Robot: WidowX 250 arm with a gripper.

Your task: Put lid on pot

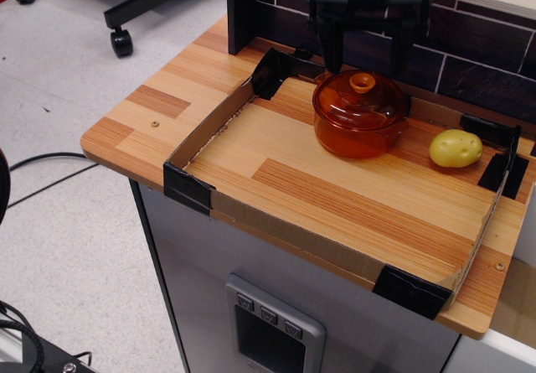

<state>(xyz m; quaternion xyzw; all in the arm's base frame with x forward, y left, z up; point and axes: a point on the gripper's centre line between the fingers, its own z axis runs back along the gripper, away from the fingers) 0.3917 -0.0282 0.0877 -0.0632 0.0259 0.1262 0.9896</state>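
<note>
Lid [360,96] sits seated on the pot [360,130] at the tray's far side, left of the potato [456,148]. Gripper [365,50] hangs above, jaws wide, empty. Thick glass looks heavy and slippery; the knob is the handhold.

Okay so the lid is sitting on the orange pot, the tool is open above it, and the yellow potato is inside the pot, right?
Not quite. The potato is not inside the pot; the observation.image view shows it lying on the wooden board beside it. The lid sits on the pot, with the open tool above.
</note>
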